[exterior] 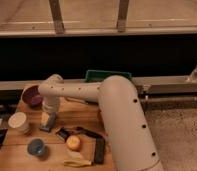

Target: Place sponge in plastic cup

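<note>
Camera view, read from your left to right. At the table's [12,155] left edge stands the white cup [18,121]. Behind it, to the right, sits a dark red bowl [32,95]. The blue cup [36,146] stands upright near the front edge, apart from everything else. Just right of the white cup, the gripper [48,120] points down at the tabletop, its fingers closed together on the sponge [47,127]. The sponge lies low at the table surface, behind and slightly right of the blue cup and not in it. Further right you see an orange ball [73,143], then a black bar [99,150]. A green bin [104,76] sits at the far edge, behind the arm [117,115].
</note>
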